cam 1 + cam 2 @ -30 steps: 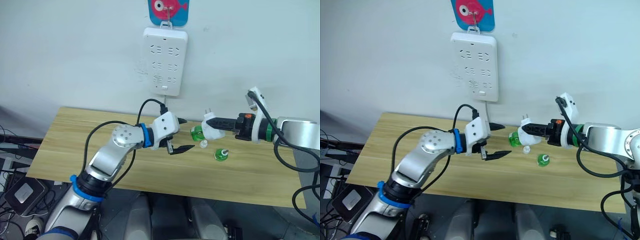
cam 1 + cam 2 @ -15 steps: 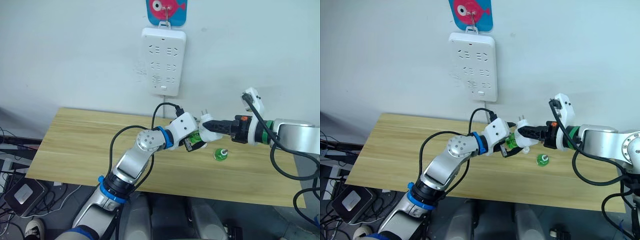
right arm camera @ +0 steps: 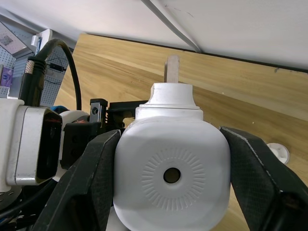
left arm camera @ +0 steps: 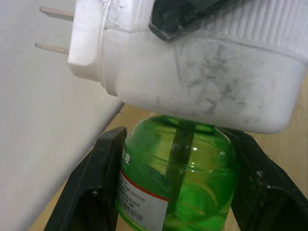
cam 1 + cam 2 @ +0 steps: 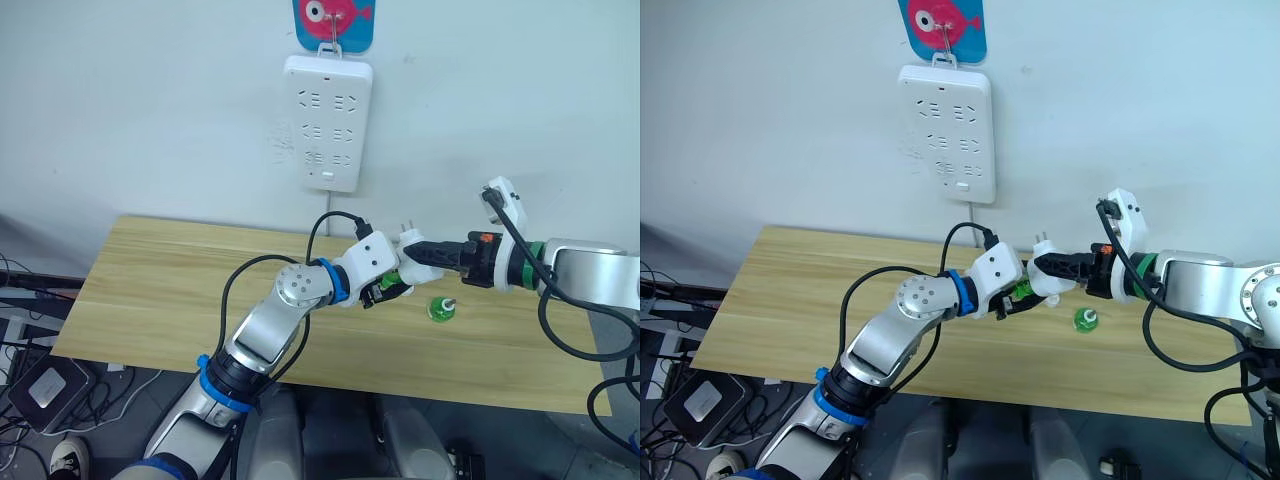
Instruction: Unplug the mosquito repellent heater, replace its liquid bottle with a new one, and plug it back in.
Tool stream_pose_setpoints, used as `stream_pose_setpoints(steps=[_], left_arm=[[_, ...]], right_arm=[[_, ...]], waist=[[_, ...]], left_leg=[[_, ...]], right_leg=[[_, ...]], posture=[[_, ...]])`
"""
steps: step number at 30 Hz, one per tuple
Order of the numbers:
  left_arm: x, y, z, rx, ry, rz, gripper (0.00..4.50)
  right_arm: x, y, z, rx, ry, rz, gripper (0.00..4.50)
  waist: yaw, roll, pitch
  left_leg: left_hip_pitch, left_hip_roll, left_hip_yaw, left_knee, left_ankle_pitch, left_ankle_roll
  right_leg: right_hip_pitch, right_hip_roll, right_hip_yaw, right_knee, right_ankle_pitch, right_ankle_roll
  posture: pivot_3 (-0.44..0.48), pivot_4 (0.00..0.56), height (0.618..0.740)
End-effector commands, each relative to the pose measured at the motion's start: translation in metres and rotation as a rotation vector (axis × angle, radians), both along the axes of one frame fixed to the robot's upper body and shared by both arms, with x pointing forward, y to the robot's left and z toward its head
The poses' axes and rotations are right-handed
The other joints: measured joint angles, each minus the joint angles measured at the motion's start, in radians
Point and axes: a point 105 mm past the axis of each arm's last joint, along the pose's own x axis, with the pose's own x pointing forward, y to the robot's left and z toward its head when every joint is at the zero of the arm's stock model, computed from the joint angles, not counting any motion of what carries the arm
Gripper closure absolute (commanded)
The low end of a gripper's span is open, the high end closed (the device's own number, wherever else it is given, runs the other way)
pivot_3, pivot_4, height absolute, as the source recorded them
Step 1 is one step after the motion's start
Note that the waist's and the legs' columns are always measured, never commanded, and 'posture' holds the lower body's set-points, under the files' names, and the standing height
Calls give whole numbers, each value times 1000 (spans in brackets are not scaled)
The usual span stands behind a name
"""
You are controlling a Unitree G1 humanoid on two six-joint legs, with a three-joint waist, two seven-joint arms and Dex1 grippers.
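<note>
heater: the mosquito repellent heater (image 3: 172, 175) is up in the air over the wooden table (image 5: 150, 290), unplugged, prongs pointing toward the wall
right gripper: right gripper (image 3: 172, 178) is clamped on the heater's white body, one black finger on each side
bottle: green liquid bottle (image 4: 175, 175) is attached under the heater
left gripper: left gripper (image 4: 175, 185) is squeezed onto that bottle from both sides
spare: another green bottle (image 5: 441, 308) stands on the table just beside them
power strip: white power strip (image 5: 328, 122) hangs on the wall above, well apart
</note>
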Motion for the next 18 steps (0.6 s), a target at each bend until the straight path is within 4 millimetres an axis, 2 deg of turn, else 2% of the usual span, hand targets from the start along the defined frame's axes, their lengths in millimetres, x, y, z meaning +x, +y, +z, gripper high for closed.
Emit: stream_pose_setpoints(steps=[1,4,5,8,11,15,18], left_arm=[[-3,-1,8,-23,-33,-19,2053],[-2,0,7,-23,-34,-19,2053],[-1,1,7,-24,-36,-17,2053],[3,4,6,-48,-18,-4,2053],[6,1,10,-169,57,11,2053],[6,-4,27,-417,162,-6,2053],[4,-4,32,-482,205,-30,2053]], right_arm=[[-10,13,14,25,-64,75,1210],[-11,14,18,27,-99,71,224],[-9,8,22,17,-132,43,4],[-2,-6,37,-9,-244,-50,0],[-1,-13,51,55,-344,-159,0],[-27,-5,38,41,-414,-159,0],[-40,1,25,11,-419,-129,0]], waist=[[0,0,0],[0,0,0],[0,0,0],[0,0,0],[1,0,-1],[3,1,-3],[-6,2,-3]], left_leg=[[0,0,0,0,0,0],[0,0,0,0,0,0],[0,0,0,0,0,0],[0,0,0,0,0,0],[0,0,0,1,0,0],[-1,0,-1,0,1,-2],[-1,-1,-1,0,2,-4]], right_leg=[[0,0,0,0,0,0],[0,0,0,0,0,0],[0,0,0,0,0,0],[0,0,0,0,0,0],[0,-1,0,0,0,0],[0,-1,-2,-1,0,0],[0,-1,-1,0,0,0]], posture=[[-107,297,740],[-109,294,740],[-110,292,740],[-121,287,740],[-135,282,740],[-165,274,740],[-191,269,740]])
